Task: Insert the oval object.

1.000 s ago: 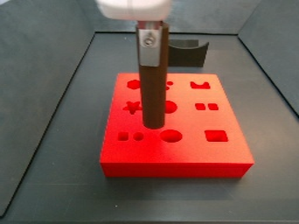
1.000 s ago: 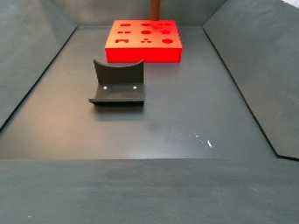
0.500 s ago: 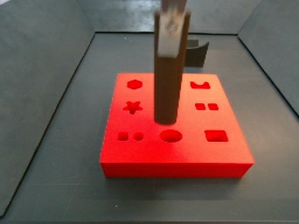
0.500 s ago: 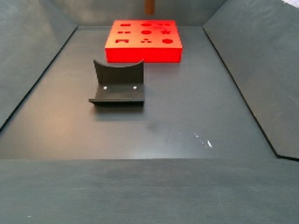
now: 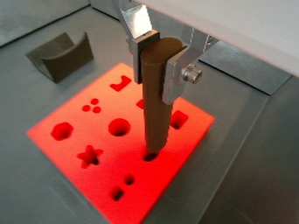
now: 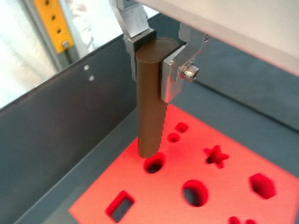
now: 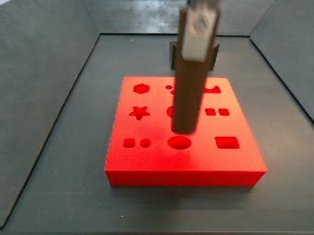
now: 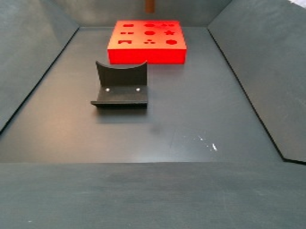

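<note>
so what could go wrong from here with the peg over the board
The gripper holds the oval peg upright by its top, the lower end just above the red board.
1. The tip hangs near an oval hole; whether it lines up is unclear, so it could catch on the rim.
2. With so much peg below the fingers, a push could tilt it.

Dark grey floor (image 8: 180,116) enclosed by grey walls (image 8: 36,54).

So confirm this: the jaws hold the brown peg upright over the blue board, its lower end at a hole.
Not quite: the board is red, not blue, as both wrist views and both side views show. The rest stands: the gripper holds the peg upright above the board, jaws shut on its top, the lower end at a hole.
</note>
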{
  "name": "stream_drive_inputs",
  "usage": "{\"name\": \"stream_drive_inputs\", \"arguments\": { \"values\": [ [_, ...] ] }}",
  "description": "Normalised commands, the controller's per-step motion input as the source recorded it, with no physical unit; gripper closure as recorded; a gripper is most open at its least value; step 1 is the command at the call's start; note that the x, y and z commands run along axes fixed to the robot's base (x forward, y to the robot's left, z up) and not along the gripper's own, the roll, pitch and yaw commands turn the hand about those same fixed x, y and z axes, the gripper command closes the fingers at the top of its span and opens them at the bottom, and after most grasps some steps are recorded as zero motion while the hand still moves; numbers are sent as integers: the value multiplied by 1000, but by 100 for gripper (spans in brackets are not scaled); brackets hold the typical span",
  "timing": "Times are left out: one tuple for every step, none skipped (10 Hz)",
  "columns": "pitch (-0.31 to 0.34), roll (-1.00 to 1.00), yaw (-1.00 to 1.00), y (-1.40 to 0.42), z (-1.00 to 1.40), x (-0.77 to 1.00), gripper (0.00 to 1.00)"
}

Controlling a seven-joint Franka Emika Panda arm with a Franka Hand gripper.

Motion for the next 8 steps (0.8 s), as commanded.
{"name": "stream_drive_inputs", "arguments": {
  "values": [
    [0,53,0,-9,-74,286,100],
    [49,190,11,169,-189,137,100],
    [41,166,266,200,-257,77,100],
    [0,0,0,0,-57,0,100],
    [-3,0,0,-20,-303,0,100],
    [0,0,0,-3,-237,0,100],
    [0,1,0,0,-197,0,100],
    [0,1,0,0,-117,0,100]
  ]
}}
